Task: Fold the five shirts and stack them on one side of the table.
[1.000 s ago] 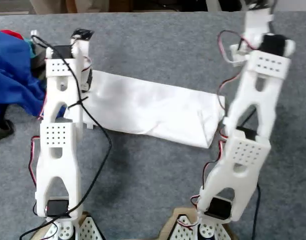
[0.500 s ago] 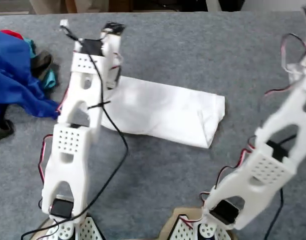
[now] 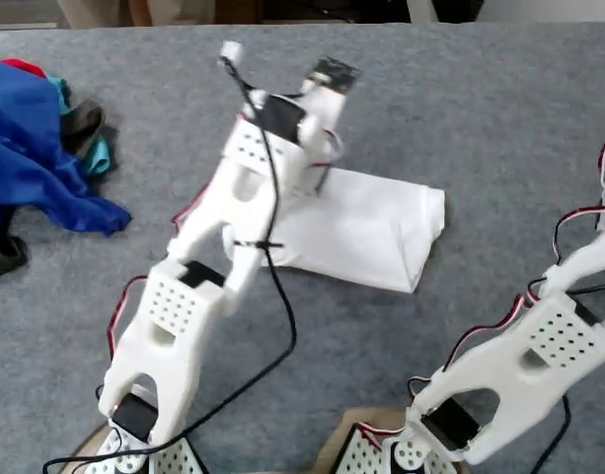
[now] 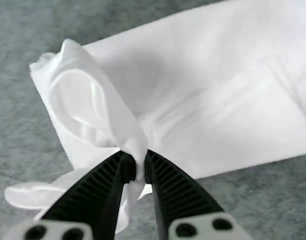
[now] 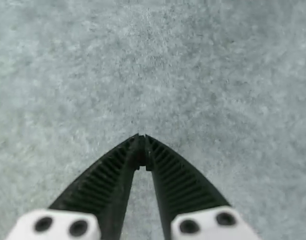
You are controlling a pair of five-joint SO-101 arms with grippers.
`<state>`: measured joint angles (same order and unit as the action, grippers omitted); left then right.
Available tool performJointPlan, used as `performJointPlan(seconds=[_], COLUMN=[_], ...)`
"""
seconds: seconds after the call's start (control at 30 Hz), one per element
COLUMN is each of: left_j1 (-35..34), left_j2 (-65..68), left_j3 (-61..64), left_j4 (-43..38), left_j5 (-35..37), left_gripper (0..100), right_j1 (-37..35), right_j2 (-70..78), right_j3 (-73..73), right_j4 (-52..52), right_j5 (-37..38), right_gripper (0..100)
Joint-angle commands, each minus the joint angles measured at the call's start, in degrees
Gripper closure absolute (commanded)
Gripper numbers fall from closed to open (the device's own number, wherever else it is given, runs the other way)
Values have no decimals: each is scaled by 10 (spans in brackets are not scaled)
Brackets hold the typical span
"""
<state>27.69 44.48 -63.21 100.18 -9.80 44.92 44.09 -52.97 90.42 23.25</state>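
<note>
White shirt [image 4: 217, 90] in left hand [image 4: 136, 167]

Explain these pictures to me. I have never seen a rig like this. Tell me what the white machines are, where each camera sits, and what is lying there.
These are two small white robot arms mounted side by side at a table with a grey, carpet-like top. The wide picture comes from a fixed camera looking down over both arms. The other two come from a camera on each arm's wrist, which is why black ridged jaws poke into them.

On the table lies a partly folded white shirt. At the left edge of the wide picture is a heap of coloured clothes, mostly blue.

The left arm leans over the white shirt, and its jaws are shut on a pinched-up edge of the cloth. The right arm is off to the side, with its jaws shut on nothing above bare table.
</note>
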Motion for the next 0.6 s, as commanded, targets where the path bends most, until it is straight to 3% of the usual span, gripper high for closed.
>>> performJointPlan(seconds=[0.0,0.2,0.57], left_j1=[34,73,135], left_j2=[-41,-35,-10], left_j3=[-48,-129,-27], left_j4=[6,-11,-161], left_j5=[29,77,145], left_gripper=[982,982,982], right_j1=[11,10,6], right_j2=[29,46,47], right_j3=[-5,-12,-7], right_j4=[-31,-34,-34], right_j5=[-8,-8,-8], right_gripper=[993,993,993])
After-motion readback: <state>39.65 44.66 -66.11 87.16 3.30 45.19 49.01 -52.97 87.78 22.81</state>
